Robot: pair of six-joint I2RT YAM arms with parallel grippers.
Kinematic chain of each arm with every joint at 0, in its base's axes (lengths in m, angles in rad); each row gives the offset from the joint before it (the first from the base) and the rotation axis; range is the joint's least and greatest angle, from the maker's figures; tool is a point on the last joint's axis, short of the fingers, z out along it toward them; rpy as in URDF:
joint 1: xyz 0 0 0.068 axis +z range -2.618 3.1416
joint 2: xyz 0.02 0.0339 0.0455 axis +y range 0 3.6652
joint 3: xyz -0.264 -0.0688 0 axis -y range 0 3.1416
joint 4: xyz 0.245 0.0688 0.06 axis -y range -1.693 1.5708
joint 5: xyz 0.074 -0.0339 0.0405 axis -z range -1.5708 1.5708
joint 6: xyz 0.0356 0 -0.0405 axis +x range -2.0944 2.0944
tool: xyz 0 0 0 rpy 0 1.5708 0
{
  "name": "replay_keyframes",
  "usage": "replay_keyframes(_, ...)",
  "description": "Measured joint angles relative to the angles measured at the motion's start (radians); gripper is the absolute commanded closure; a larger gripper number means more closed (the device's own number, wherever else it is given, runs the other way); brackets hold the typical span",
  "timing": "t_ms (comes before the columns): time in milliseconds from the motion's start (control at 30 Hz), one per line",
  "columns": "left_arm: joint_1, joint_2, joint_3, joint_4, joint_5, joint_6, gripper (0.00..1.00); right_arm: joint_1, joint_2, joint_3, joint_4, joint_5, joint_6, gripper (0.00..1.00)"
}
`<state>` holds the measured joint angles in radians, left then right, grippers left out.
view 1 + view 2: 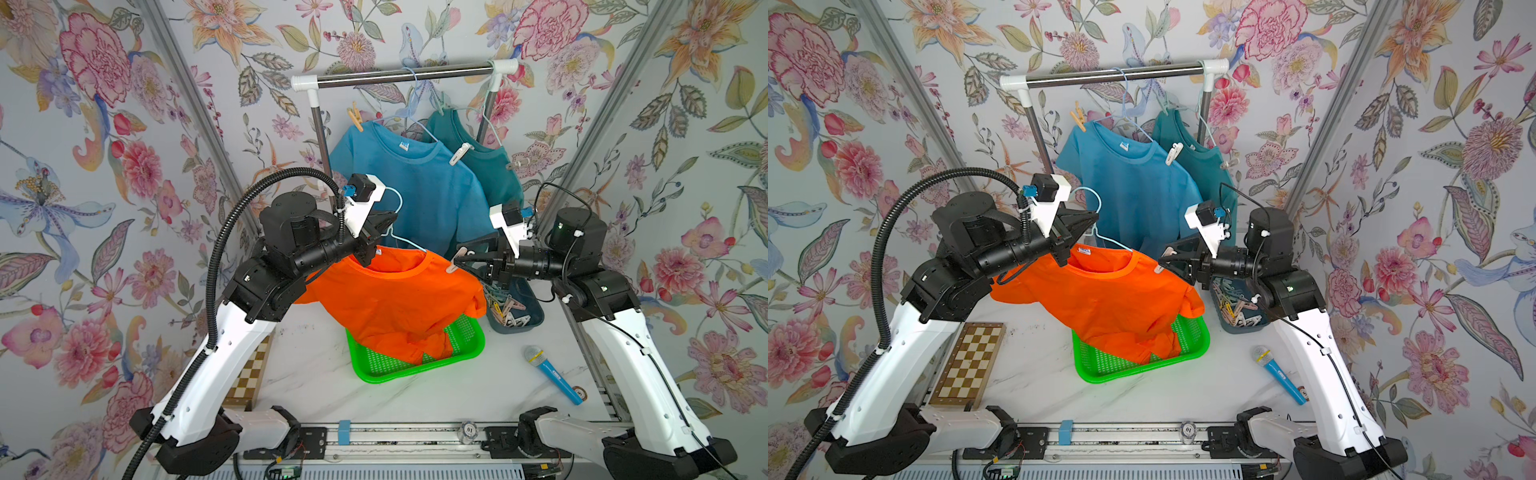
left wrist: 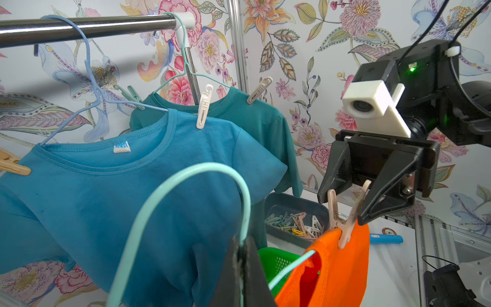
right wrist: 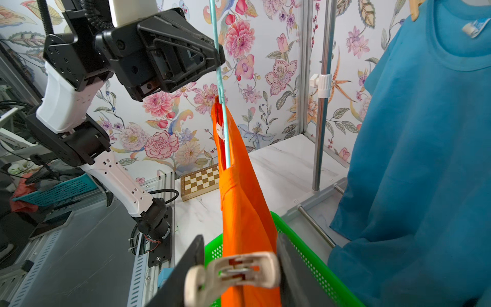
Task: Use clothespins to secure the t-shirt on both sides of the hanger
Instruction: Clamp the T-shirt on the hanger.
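An orange t-shirt (image 1: 395, 299) hangs on a mint wire hanger (image 2: 186, 180), and its hem sags into a green basket (image 1: 461, 332). My left gripper (image 2: 240, 239) is shut on the hanger wire just below the hook and holds it up. A beige clothespin (image 2: 345, 228) is clipped over the shirt's right shoulder. My right gripper (image 3: 239, 236) is open, its fingers either side of that pin's spread handles. Further clothespins (image 1: 513, 309) lie in a dark bin under my right wrist. The shirt's left shoulder is hidden behind my left arm.
A blue t-shirt (image 1: 415, 178) and a teal one (image 1: 482, 166) hang pinned on the rack rail (image 1: 399, 75) behind. A blue toy microphone (image 1: 552, 374) lies front right. At front left sits a chessboard (image 1: 967, 365).
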<state>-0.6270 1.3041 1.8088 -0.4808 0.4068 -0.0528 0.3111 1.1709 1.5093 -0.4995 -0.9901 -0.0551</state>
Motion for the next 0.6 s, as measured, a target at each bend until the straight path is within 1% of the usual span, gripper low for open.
replay_keyframes(67,0.004,0.000,0.000,0.012,0.009,-0.008,1.00,-0.006,-0.016,-0.013,0.026,-0.003,0.019,0.41)
replay_keyframes(100,0.005,0.000,0.000,0.018,0.011,-0.012,1.00,-0.015,-0.026,-0.021,0.044,-0.006,0.034,0.37)
replay_keyframes(133,0.006,0.000,0.000,0.025,0.012,-0.015,1.00,-0.033,-0.039,-0.031,0.071,-0.006,0.063,0.11)
replay_keyframes(167,0.008,0.000,-0.002,0.032,0.012,-0.018,1.00,-0.055,-0.052,-0.041,0.095,-0.002,0.085,0.01)
replay_keyframes(267,0.014,-0.002,-0.020,0.053,0.005,-0.025,1.00,-0.156,-0.106,-0.064,0.161,0.057,0.160,0.01)
replay_keyframes(333,0.021,-0.003,-0.046,0.064,-0.006,-0.031,1.00,-0.233,-0.156,-0.070,0.174,0.158,0.208,0.01)
replay_keyframes(400,0.026,-0.002,-0.074,0.068,-0.028,-0.040,1.00,-0.293,-0.210,-0.068,0.154,0.299,0.239,0.01)
replay_keyframes(467,0.027,0.000,-0.104,0.072,-0.056,-0.052,1.00,-0.330,-0.257,-0.062,0.103,0.468,0.263,0.00)
replay_keyframes(500,0.027,0.001,-0.119,0.074,-0.069,-0.061,1.00,-0.344,-0.278,-0.062,0.063,0.573,0.274,0.01)
replay_keyframes(600,0.028,0.001,-0.167,0.082,-0.092,-0.079,1.00,-0.375,-0.322,-0.095,-0.027,0.770,0.302,0.11)
